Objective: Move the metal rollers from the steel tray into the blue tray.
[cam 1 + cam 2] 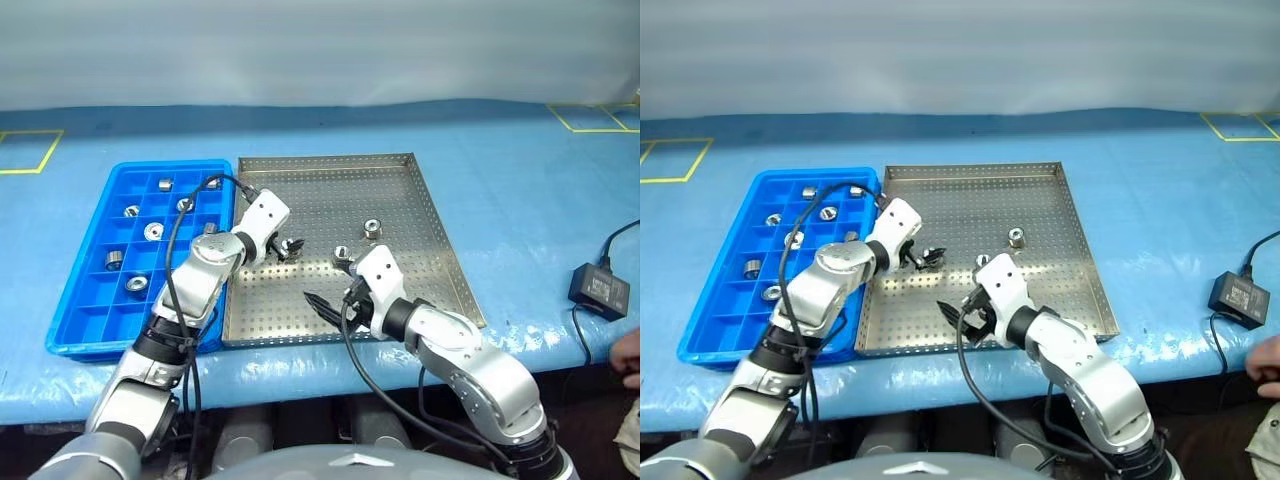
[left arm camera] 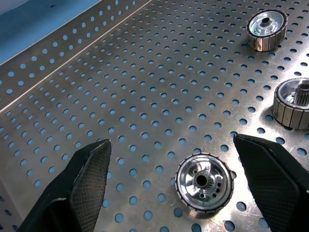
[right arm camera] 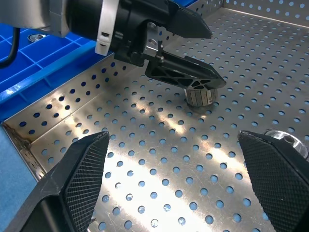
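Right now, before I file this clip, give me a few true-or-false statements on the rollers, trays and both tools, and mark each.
1. The left tool is open with a roller lying between its fingers on the steel tray. True.
2. The right tool is shut on a roller. False: it is open and holds nothing.
3. Several rollers already lie in compartments of the blue tray. True.
4. The steel tray holds no more rollers. False: three remain, one toward the far side, one by the right tool and the one at the left tool.
5. The blue tray sits on the robot's right of the steel tray. False: it sits on the left.
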